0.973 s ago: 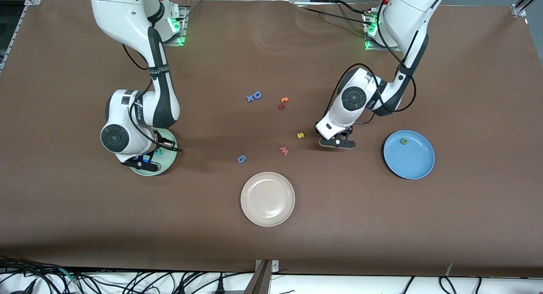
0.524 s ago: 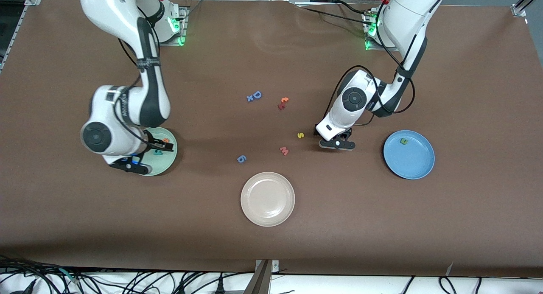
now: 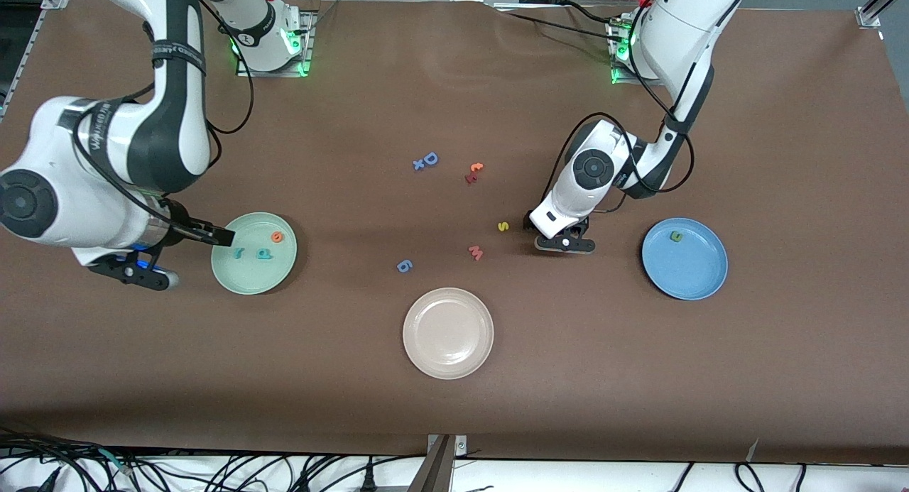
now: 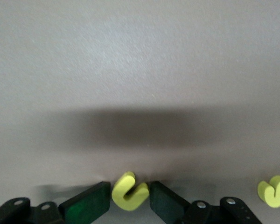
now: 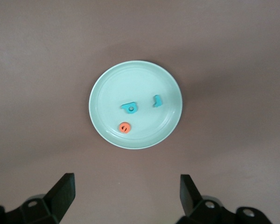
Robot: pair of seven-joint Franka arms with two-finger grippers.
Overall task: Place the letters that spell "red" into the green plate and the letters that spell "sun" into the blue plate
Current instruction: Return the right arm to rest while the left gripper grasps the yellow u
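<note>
The green plate [image 3: 234, 282] holds the orange "e" [image 3: 277, 237], teal "r" [image 3: 238, 252] and teal "d" [image 3: 263, 253]. My right gripper [image 3: 138, 273] hangs open and empty above the table beside that plate, toward the right arm's end. In the right wrist view the plate [image 5: 102, 79] shows whole. My left gripper [image 3: 564, 243] is down at the table between the yellow "s" [image 3: 503, 226] and the blue plate [image 3: 699, 282]. Its pads [image 4: 86, 207] press both sides of the yellow "n" [image 4: 126, 189]. The green "u" [image 3: 677, 236] lies in the blue plate.
A cream-white plate [image 3: 447, 364] sits nearest the front camera at mid-table. A blue 6-shaped piece [image 3: 404, 265] and a pink "m" [image 3: 475, 252] lie near it. Farther back are a periwinkle "D" [image 3: 430, 158] and an orange and dark-red pair [image 3: 474, 171].
The right arm rose and drew back from over the green plate toward its end of the table, its gripper opening wide. The plate's three letters are now uncovered. The left gripper barely moved.
</note>
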